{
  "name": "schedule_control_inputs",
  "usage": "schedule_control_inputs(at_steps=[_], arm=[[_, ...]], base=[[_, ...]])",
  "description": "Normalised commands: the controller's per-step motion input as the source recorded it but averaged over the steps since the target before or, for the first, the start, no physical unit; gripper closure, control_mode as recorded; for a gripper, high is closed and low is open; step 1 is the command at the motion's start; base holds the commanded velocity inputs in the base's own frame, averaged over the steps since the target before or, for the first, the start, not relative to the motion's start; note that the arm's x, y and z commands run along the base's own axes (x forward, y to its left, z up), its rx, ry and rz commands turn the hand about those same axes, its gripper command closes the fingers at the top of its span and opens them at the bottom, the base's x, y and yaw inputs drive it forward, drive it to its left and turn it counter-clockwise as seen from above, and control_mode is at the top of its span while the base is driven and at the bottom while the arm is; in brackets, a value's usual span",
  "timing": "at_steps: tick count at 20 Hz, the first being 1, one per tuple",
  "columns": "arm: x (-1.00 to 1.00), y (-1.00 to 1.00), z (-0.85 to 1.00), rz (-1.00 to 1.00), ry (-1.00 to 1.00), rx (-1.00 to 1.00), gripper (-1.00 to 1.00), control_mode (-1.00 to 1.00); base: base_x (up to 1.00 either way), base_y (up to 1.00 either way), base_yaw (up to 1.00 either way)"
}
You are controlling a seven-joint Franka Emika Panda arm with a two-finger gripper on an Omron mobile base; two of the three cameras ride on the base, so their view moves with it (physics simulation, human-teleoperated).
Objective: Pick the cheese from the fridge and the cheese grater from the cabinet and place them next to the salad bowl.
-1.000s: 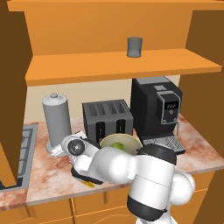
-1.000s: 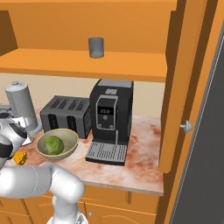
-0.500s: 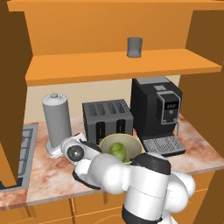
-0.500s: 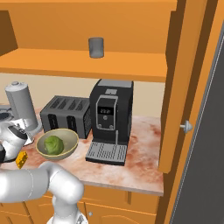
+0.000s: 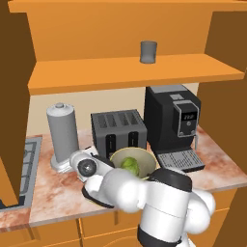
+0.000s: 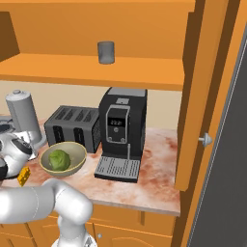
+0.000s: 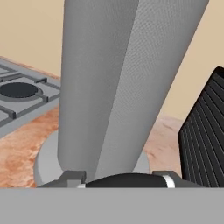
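Behind arm [image 6: 34,202], cheese [image 6: 23,176] half-hidden.

Arm bent low, reaching left — wrist rolled.

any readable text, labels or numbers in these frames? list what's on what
No readable text anywhere.
Coffee machine: its front display panel shows tiny light marks, too small to read.
Toaster, grey cup, paper towel holder: no markings.

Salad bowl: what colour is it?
Olive-tan salad bowl, green lettuce inside; clearest in right base view.
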Motion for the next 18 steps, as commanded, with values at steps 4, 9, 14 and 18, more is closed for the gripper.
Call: schedule_control_inputs(at_steps=[4, 9, 14, 18], arm=[[0.00, -0.05, -0.02, 0.00, 0.00, 0.02, 1.00, -1.00], [0.00, 0.00, 0.00, 0.00, 0.00, 0.00, 1.00, -1.00], [0.00, 0.00, -0.01, 0.00, 0.04, 0.00, -1.00, -1.00], [0.00, 0.00, -0.05, 0.00, 0.06, 0.00, -1.00, -1.00]], base=[[0.00, 0.00, 0.00], [0.00, 0.00, 0.00], [0.00, 0.00, 0.00], [0.00, 0.00, 0.00]])
